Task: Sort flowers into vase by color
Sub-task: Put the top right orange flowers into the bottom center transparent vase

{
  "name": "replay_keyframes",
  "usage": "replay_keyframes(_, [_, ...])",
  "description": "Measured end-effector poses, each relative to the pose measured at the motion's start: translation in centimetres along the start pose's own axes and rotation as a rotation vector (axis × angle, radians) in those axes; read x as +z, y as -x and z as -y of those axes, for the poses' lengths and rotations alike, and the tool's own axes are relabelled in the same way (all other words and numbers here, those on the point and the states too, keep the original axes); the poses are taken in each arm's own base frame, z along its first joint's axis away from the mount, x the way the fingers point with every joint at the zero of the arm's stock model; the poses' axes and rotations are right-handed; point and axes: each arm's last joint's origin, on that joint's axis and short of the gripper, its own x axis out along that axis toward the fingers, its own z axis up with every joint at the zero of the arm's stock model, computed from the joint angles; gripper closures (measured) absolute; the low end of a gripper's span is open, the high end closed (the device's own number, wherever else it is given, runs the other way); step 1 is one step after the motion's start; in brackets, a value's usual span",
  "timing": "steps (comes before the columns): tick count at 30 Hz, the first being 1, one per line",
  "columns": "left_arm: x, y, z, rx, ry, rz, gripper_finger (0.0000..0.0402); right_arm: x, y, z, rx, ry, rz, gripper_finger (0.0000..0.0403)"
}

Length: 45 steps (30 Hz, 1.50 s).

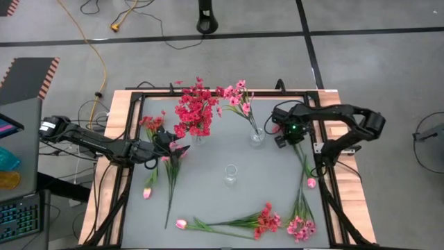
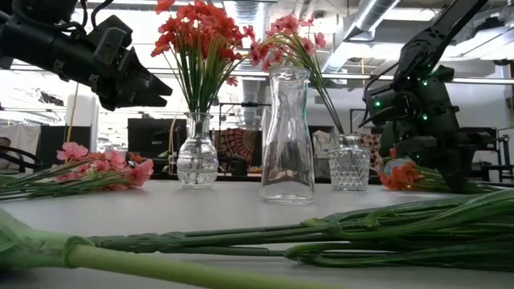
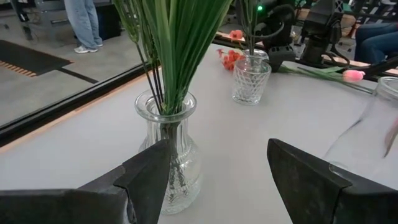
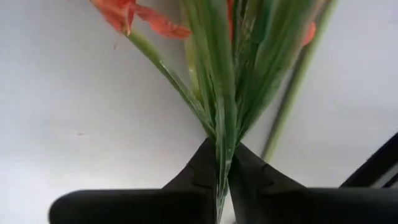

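Two dark jointed arms, black cables, green lights on right arm (image 1: 295, 128)

The left arm is stretched in from the left edge of the desk, low and nearly level, with its wrist turned toward the desk's middle. The left claw (image 1: 168, 143) is held above the surface in the rear left part of the desk, and its two dark fingers (image 3: 146, 177) are spread wide apart with nothing between them.

The right arm is folded in from the right edge, its elbow raised outside the desk and its forearm angled back toward the rear right corner. The right claw (image 1: 280, 132) is lowered close to the surface there, and its fingers (image 4: 199, 174) are pressed together on thin green flower stems (image 4: 224, 134).
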Motion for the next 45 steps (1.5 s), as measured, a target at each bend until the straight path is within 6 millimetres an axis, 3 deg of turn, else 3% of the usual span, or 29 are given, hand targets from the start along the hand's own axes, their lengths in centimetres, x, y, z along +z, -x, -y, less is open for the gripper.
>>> replay_keyframes(14, [0.0,0.0,0.0,0.000,0.005,0.000,0.0147,-1.6,3.5,1.1,0.131,-0.003,0.181,0.0356])
replay_keyframes(33, [0.0,0.0,0.0,0.000,0.013,0.000,0.0147,-6.4,9.3,4.4,0.496,-0.029,0.612,0.0356])
replay_keyframes(45, [0.0,0.0,0.0,0.000,0.018,-0.001,0.0147,-9.7,13.1,3.0,0.864,0.197,0.925,0.0355])
